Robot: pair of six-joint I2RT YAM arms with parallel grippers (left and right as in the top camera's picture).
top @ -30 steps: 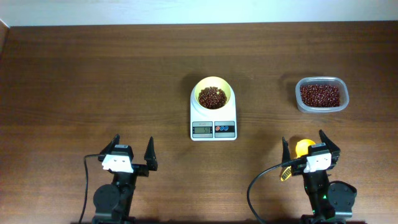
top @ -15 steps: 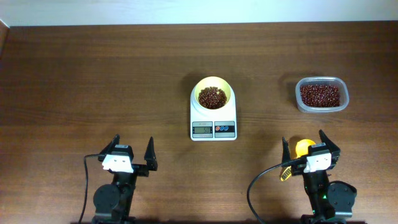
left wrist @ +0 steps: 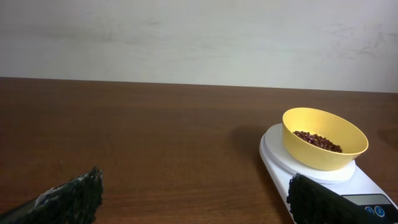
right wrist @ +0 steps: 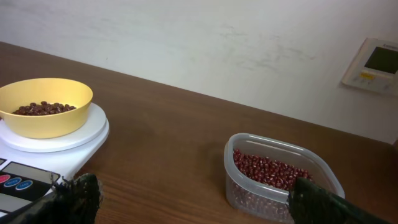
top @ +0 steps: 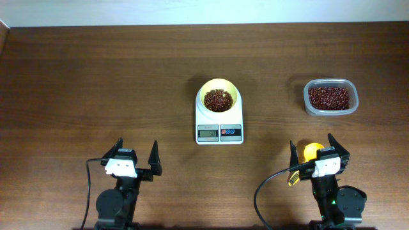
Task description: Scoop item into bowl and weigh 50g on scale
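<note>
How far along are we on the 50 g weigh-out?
Done: the bowl sits on the scale with beans in it. In hand: nothing; left end effector and right end effector are open, and the scoop lies by the right one. Left: checking the display, unreadable here, and topping up from the container if short.

Nothing visibly changed: the left tool [top: 137, 144] and right tool [top: 311, 142] did not move, and the beans [top: 218, 99] lay as before.
</note>
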